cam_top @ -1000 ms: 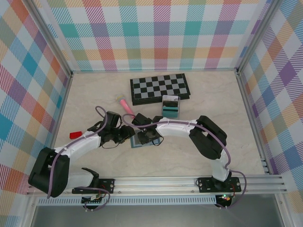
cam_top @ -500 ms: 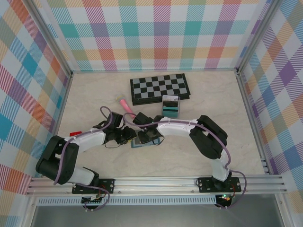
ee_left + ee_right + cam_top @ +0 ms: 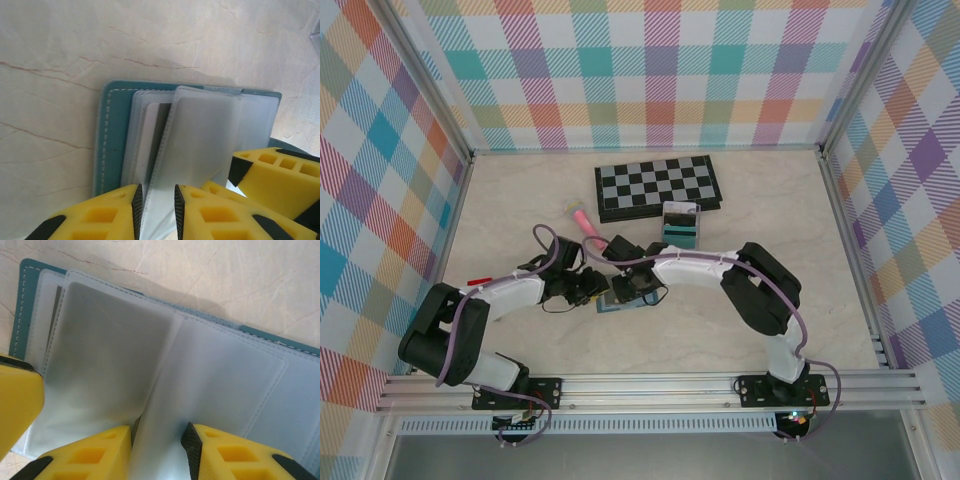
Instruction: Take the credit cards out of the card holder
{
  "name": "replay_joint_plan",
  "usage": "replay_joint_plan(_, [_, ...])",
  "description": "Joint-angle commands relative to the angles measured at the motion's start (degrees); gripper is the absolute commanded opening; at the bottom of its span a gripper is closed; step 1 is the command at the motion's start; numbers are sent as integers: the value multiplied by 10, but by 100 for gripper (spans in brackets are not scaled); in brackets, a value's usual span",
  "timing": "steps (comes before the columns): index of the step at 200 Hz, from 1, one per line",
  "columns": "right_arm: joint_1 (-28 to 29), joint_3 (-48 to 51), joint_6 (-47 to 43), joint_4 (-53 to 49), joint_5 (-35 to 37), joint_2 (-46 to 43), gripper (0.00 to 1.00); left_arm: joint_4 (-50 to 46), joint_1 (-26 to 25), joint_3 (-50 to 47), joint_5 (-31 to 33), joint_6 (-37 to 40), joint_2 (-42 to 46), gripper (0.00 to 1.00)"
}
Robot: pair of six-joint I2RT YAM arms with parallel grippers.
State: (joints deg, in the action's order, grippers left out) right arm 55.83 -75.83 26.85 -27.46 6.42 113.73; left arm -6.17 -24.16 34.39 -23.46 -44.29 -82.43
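Note:
The card holder (image 3: 618, 299) lies open on the table between both grippers, its teal cover (image 3: 113, 132) flat and its clear sleeves (image 3: 230, 390) fanned out. A pale card (image 3: 149, 145) with a dark band sits inside one sleeve. My left gripper (image 3: 155, 207) stands narrowly open around an upright sleeve leaf. My right gripper (image 3: 160, 440) is also narrowly open, with another leaf rising between its fingers. A small box-like container with teal and dark parts rests near the chessboard.
The black-and-grey chessboard (image 3: 658, 186) lies at the back. A pink marker (image 3: 583, 220) is left of the container, and a small red object (image 3: 478, 284) sits beside the left arm. The two grippers nearly touch over the holder.
The left arm's elbow has swung in toward the middle and its gripper has edged closer to the holder. The right arm has stayed put.

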Motion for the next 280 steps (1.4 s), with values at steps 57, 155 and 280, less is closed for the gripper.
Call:
replay_joint_plan(57, [-9, 33, 19, -18, -19, 19, 35, -7, -9, 7, -8, 15, 21, 25])
replay_joint_plan(155, [-14, 34, 27, -22, -25, 32, 30, -23, -10, 15, 9, 21, 0, 28])
replay_joint_plan(280, [-17, 34, 27, -18, -38, 28, 30, -10, -15, 27, -29, 35, -17, 26])
